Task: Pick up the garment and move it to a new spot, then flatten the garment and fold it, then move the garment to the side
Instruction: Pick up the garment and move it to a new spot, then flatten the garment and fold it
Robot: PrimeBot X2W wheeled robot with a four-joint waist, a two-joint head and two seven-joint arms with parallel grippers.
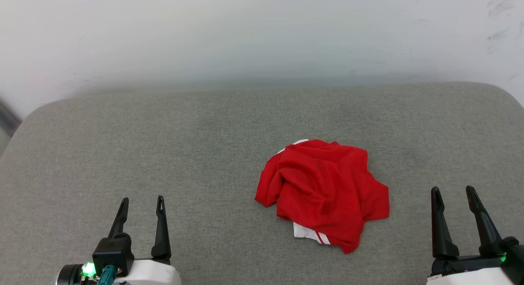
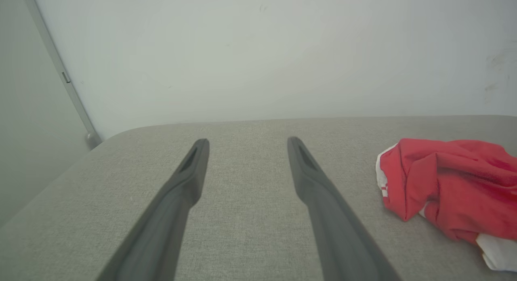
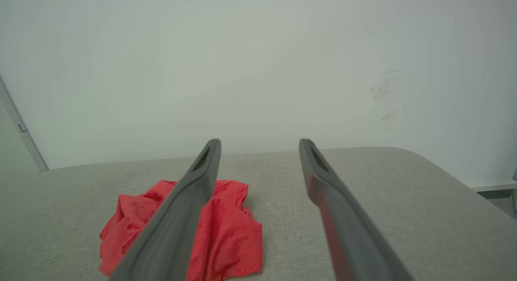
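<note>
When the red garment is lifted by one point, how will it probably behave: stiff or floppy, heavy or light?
The red garment is probably floppy: it lies in a soft heap of folds, so it should hang and unfurl. It looks thin, so likely light. Pushed, it may bunch rather than slide on the woven grey cushion.

Nothing here can be read from where I stand. The garment (image 1: 323, 191) lies bunched up and shows only plain red cloth and a white edge with two red stripes, with no letter or number facing up. The wall (image 1: 262, 31) bears faint scuffs (image 1: 500, 6), not writing.
</note>
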